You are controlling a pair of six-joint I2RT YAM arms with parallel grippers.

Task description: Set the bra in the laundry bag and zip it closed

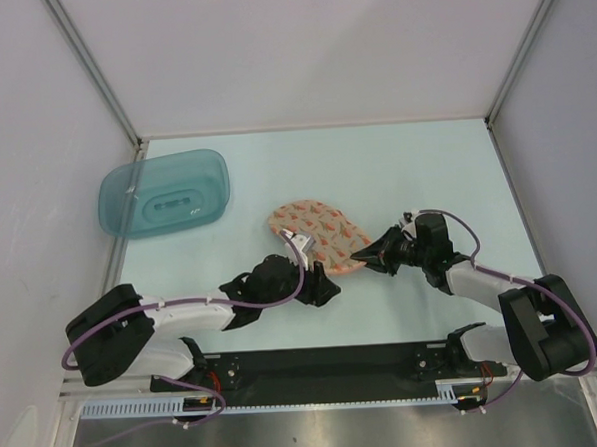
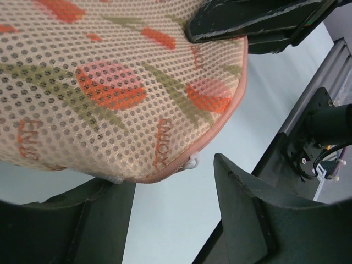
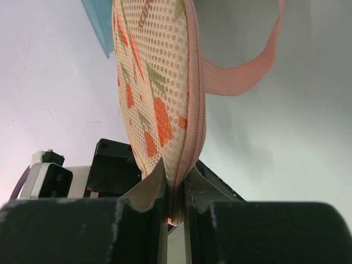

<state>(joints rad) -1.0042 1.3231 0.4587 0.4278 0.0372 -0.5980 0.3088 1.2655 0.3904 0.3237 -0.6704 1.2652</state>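
The laundry bag (image 1: 317, 233), a peach mesh pouch with orange motifs, lies folded shut in the middle of the table. My right gripper (image 1: 362, 252) is shut on its near right edge; in the right wrist view the pink zip rim (image 3: 193, 110) is pinched between the two fingers of that gripper (image 3: 176, 177). My left gripper (image 1: 320, 280) stands open at the bag's near edge. In the left wrist view the bag (image 2: 110, 82) fills the top, a small white zip pull (image 2: 191, 163) hangs at its rim, and that gripper (image 2: 165, 181) holds nothing. The bra is out of view.
A teal translucent tub (image 1: 165, 193) stands at the back left. A pink strap loop (image 3: 242, 77) hangs beneath the bag. White walls enclose the table on three sides; the arm bases sit along the near edge.
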